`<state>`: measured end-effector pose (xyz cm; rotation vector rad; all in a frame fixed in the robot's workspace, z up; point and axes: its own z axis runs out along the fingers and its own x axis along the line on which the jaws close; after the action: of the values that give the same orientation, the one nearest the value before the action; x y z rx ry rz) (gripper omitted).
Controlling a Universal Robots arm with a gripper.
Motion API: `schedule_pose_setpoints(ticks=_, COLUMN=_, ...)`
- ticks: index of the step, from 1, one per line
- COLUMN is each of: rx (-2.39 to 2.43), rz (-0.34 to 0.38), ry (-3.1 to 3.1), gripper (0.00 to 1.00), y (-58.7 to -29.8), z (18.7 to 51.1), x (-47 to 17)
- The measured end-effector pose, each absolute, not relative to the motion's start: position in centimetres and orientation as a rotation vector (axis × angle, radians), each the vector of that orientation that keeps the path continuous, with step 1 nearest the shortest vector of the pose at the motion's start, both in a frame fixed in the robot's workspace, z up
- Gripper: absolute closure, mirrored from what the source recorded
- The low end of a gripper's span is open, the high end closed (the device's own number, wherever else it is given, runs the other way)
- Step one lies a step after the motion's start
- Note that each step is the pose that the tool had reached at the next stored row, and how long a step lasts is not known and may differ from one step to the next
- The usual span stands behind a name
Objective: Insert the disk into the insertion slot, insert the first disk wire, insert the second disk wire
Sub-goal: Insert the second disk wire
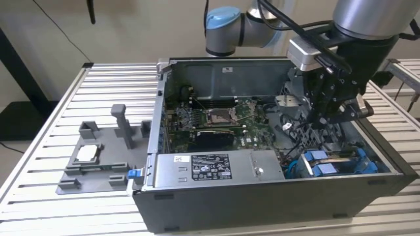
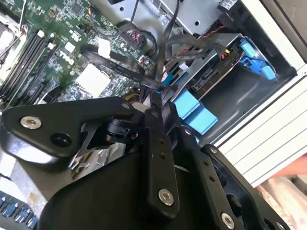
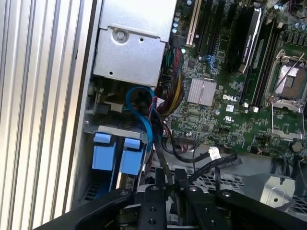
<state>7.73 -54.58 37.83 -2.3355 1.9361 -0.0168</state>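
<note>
Disk seated in insertion slot; gripper part open around black wire, needing alignment with disk's connector.

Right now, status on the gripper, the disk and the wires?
Gripper part open around a black wire, above the drive bay. Disk seated in the insertion slot, blue tabs showing. Loose cable bundle crowds the bay.

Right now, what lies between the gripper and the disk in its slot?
In the first wrist view, black and blue cables run between the gripper and the disk.
</note>
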Motion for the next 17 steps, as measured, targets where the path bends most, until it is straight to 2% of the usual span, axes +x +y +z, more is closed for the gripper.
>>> schedule_pose_setpoints(ticks=8, rx=-2.289, rz=-0.135, ry=1.889, gripper=0.77, y=-54.6, z=37.8, x=6.2)
schedule_pose_setpoints(ticks=10, rx=-2.287, rz=-0.158, ry=1.886, gripper=0.75, y=-54.5, z=37.8, x=6.1)
schedule_pose_setpoints(ticks=11, rx=-2.289, rz=-0.171, ry=1.885, gripper=0.69, y=-54.4, z=37.7, x=6.0)
schedule_pose_setpoints(ticks=17, rx=-2.293, rz=-0.223, ry=1.883, gripper=0.69, y=-53.9, z=37.6, x=5.6)
